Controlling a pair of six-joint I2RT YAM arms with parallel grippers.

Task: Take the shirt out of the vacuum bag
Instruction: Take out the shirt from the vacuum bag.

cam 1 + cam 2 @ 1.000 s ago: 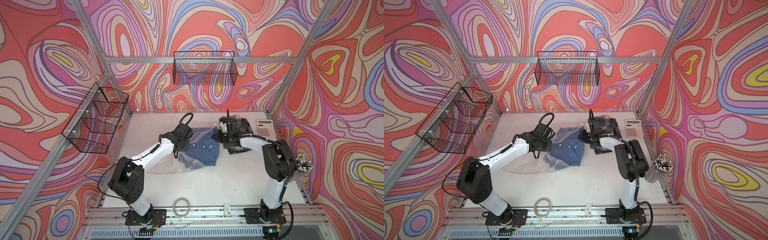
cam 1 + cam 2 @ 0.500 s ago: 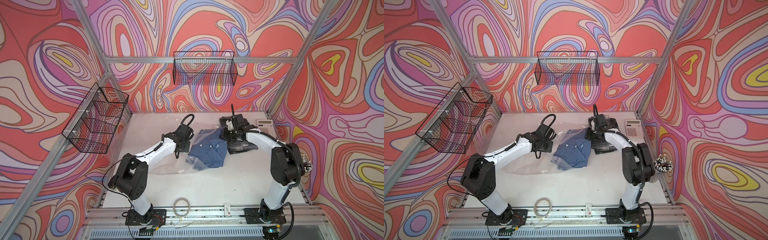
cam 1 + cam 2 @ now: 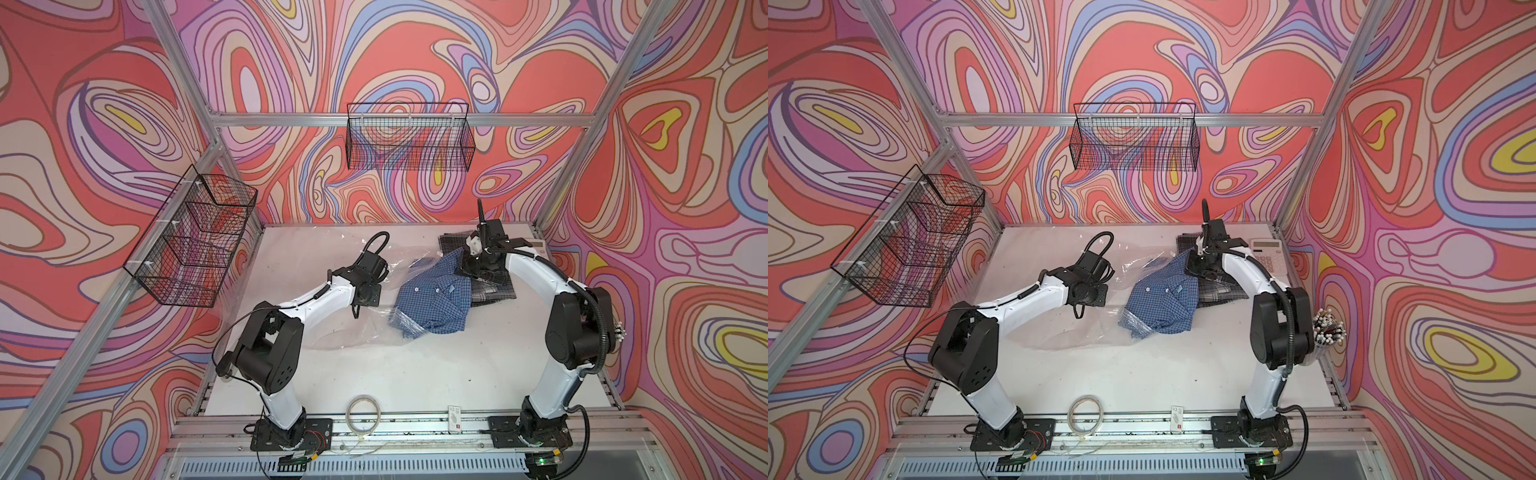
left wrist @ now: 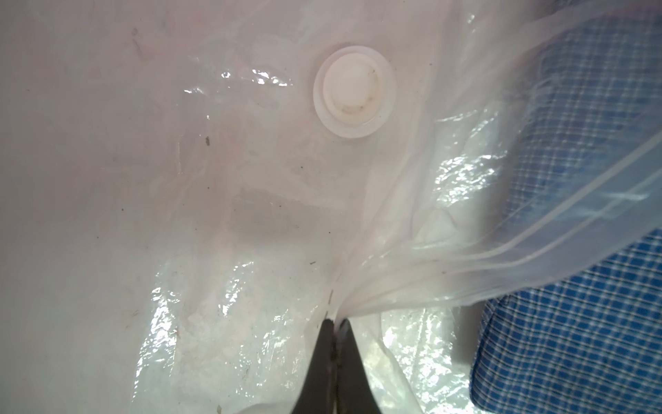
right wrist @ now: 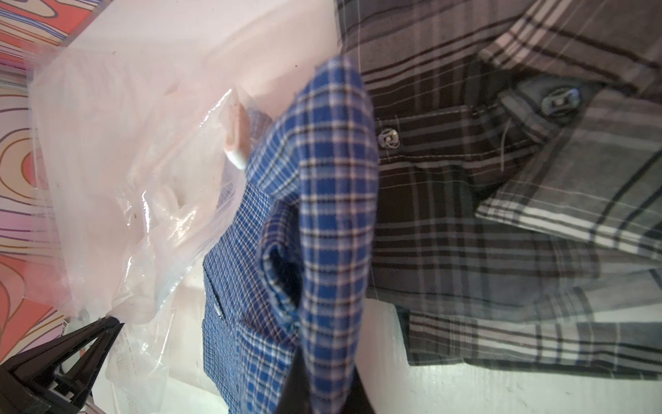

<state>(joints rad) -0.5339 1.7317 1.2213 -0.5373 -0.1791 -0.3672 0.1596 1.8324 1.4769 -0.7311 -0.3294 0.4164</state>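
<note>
My left pincer (image 4: 335, 324) is pinched tight on the clear crinkly plastic vacuum bag (image 3: 345, 328), which has one round white valve (image 4: 353, 91). The blue checked shirt (image 3: 436, 299) lies mid-desk, one corner seemingly under plastic, my right pincer (image 5: 322, 372) clamped on its cloth. I'm mid-extraction; next I'd draw rightward. Two shirts, counting one dark plaid shirt (image 3: 490, 286).

White worktop (image 3: 415, 374) is marked with small dark specks. Clear vacuum bag (image 3: 332, 332) is spread left of centre. Blue checked shirt (image 3: 432, 299) is laid partly out of it, overlapping dark plaid shirt (image 3: 494, 291). Calculator (image 3: 1266, 249) is set back right, tape roll (image 3: 349, 413) at the front edge.
</note>
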